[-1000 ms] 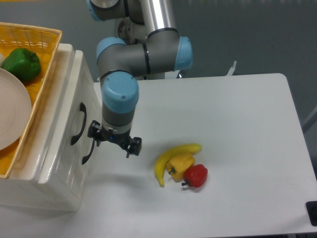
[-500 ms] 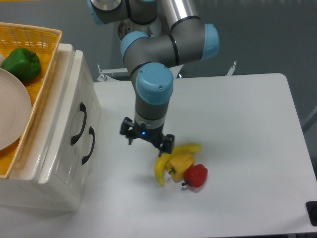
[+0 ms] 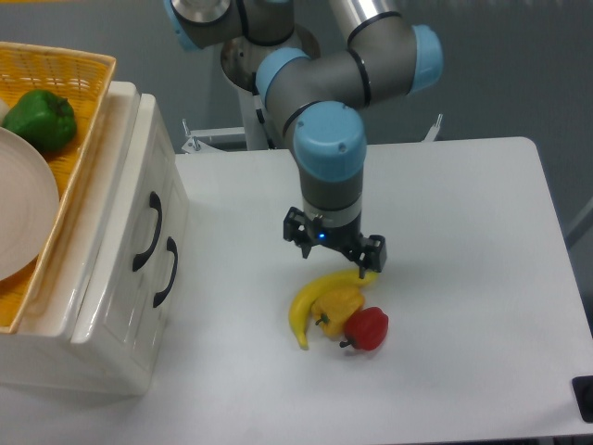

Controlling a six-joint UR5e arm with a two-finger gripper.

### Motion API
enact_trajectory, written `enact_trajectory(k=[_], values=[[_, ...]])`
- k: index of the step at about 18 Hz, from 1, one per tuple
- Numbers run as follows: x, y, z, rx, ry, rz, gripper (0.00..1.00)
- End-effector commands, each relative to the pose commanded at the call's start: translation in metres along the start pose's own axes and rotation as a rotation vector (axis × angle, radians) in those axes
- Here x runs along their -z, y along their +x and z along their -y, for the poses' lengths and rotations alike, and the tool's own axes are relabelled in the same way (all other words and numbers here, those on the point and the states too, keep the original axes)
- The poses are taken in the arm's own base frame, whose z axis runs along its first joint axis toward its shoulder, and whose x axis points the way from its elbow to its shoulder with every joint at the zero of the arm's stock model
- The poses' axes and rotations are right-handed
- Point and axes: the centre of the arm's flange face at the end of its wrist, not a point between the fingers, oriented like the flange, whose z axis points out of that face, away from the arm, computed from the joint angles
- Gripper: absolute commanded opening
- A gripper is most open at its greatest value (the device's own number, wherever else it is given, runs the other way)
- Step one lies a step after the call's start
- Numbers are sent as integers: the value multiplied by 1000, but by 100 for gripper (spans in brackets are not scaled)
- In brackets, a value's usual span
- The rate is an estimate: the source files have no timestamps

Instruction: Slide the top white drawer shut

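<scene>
Fixed camera, looking down on the table from the front.

Glossy white plastic cabinet (image 3: 111, 306) sits at the 9 o'clock edge of the white rectangular table (image 3: 463, 232). The top white drawer (image 3: 141, 209), with its black curved handle (image 3: 151, 232) on the front, is the upper of two; its face looks flush with the cabinet front, no gap visible. The lower white drawer front (image 3: 157, 292), with a matching black handle, lies just below and toward 5 o'clock of it, also flush.

On the cabinet top: a yellow woven basket (image 3: 79, 139) holding a green bell pepper (image 3: 39, 119) at its 12 o'clock end and a round white plate (image 3: 23, 213) at 6 o'clock of the pepper.

The grey-and-blue arm reaches in from 12 o'clock. Its black two-finger gripper (image 3: 334, 248) points down near mid-table, well apart from the drawers, toward 3 o'clock of them. Fingers spread apart, nothing between them.

Just at 6 o'clock of the gripper: a yellow banana (image 3: 304, 311), a small yellow bell pepper (image 3: 337, 306) and a red bell pepper (image 3: 367, 328), clustered and touching. The right-hand finger overlaps the banana's tip; contact cannot be told.
</scene>
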Motion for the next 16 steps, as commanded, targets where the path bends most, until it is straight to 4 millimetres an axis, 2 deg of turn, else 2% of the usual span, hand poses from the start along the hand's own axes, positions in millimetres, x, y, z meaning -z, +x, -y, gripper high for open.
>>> enact_trajectory(k=[2, 7, 10, 14, 16], values=[[6, -13, -18, -26, -2, 7, 100], [5, -45, -66, -87, -23, 2, 100], [14, -66, -98, -110, -38, 19, 100], [20, -86, -137, -177, -51, 7, 100], [20, -91, -149, -219, -59, -11, 100]])
